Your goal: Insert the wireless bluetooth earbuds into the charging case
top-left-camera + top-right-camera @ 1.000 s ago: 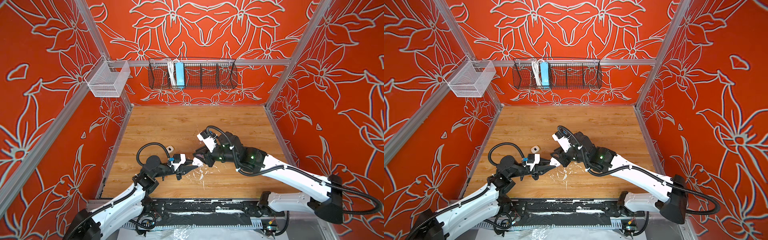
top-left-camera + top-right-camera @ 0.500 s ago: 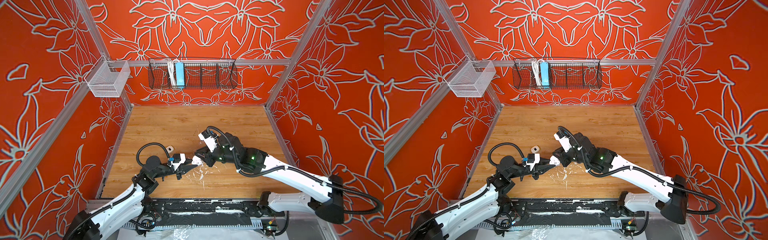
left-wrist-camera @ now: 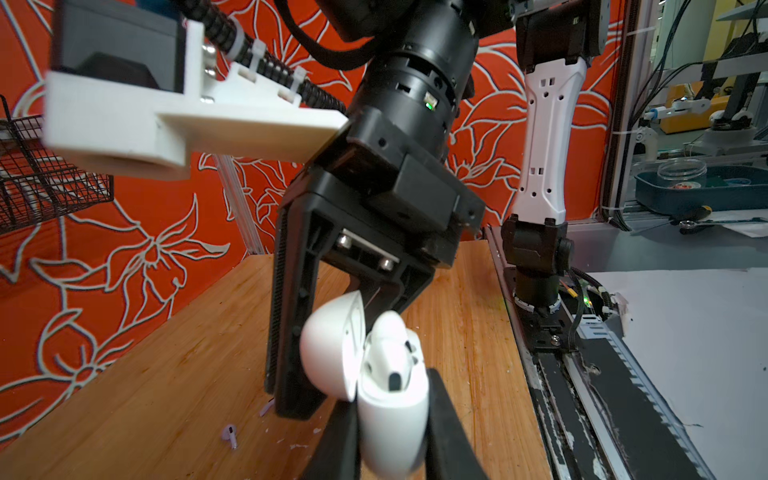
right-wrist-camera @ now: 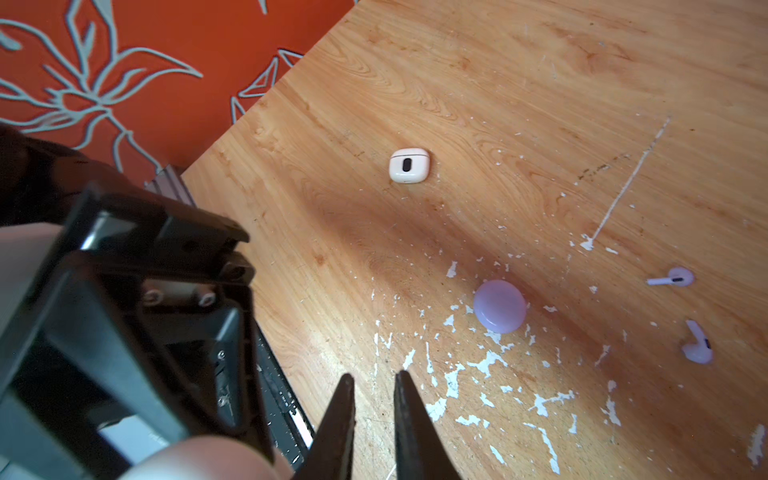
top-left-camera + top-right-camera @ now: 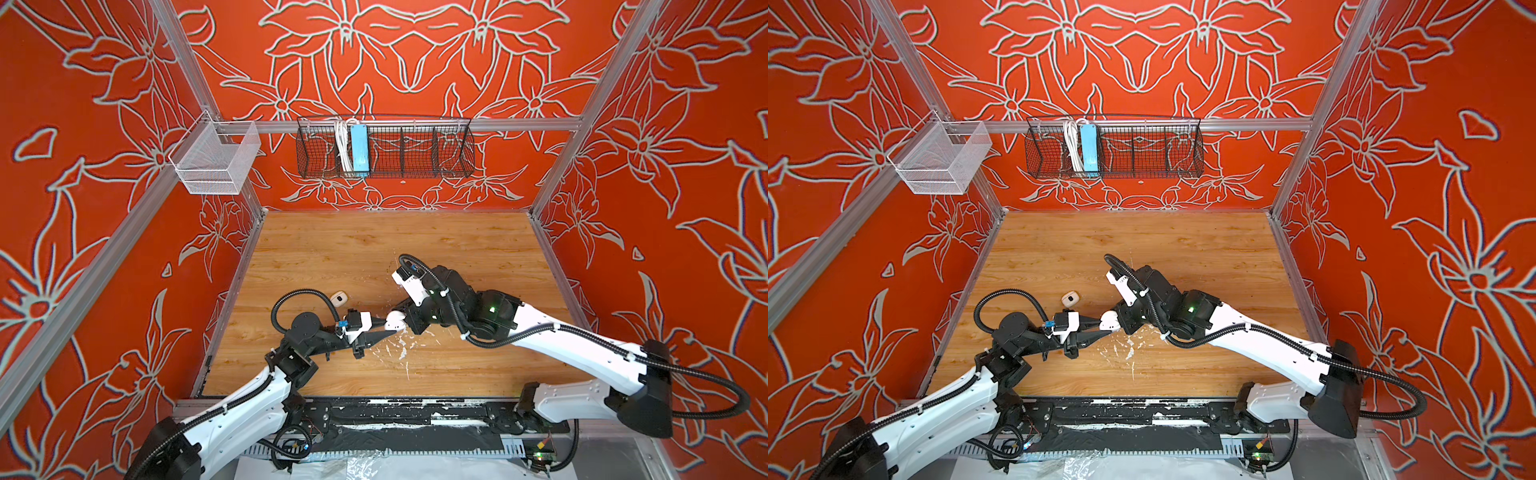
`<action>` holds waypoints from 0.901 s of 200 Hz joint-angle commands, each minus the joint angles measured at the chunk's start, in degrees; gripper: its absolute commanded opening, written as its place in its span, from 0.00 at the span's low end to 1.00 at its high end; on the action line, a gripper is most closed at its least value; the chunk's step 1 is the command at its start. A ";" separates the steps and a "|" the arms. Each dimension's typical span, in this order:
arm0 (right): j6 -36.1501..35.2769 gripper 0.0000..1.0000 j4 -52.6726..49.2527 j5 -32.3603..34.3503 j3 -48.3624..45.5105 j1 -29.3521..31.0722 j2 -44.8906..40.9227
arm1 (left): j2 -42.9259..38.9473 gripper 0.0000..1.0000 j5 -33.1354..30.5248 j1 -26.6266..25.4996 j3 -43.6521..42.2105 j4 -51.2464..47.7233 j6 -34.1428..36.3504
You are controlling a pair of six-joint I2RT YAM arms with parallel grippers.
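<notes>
My left gripper (image 3: 390,395) is shut on a white charging case (image 3: 392,411), held off the table with its lid (image 3: 332,349) open. A white earbud (image 3: 388,345) sits in the case with its head sticking up. My right gripper (image 4: 374,376) hovers right beside the case, its fingers (image 3: 293,332) behind the lid, its jaws almost together with nothing between them. Both top views show the two grippers meeting at the case (image 5: 395,321) (image 5: 1109,321). Two lavender earbuds (image 4: 675,277) (image 4: 698,347) lie loose on the wood.
A round lavender case (image 4: 500,306) lies closed among white paint flecks. A closed cream case (image 5: 339,298) (image 4: 409,165) rests nearer the left wall. A lavender earbud (image 3: 230,434) lies on the table below the grippers. A black wire basket (image 5: 384,147) hangs on the back wall.
My right gripper has edged slightly toward the case that the left gripper holds. The left arm has stayed put.
</notes>
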 commanded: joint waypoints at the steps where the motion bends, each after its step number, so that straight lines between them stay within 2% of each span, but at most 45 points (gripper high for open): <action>1: -1.73 0.21 2.33 -5.19 -2.00 0.29 -3.20 | 0.78 0.00 1.27 -0.45 0.19 1.79 1.17; 47: -2.93 0.21 6.83 -9.56 -5.47 0.47 -7.47 | 2.06 0.00 0.09 -0.49 2.20 -1.43 -0.07; 98: -4.14 0.21 9.09 -8.26 -8.57 0.65 -12.89 | 3.97 0.00 -1.95 -0.12 4.29 -4.45 -1.96; 157: -5.21 0.21 10.42 -2.17 -11.14 0.65 -16.32 | 5.13 0.00 -3.43 0.52 4.75 -4.47 -3.82; 180: -3.51 0.23 5.36 9.53 -9.35 0.65 -15.94 | 6.29 0.00 -10.31 1.74 4.75 -4.55 -8.63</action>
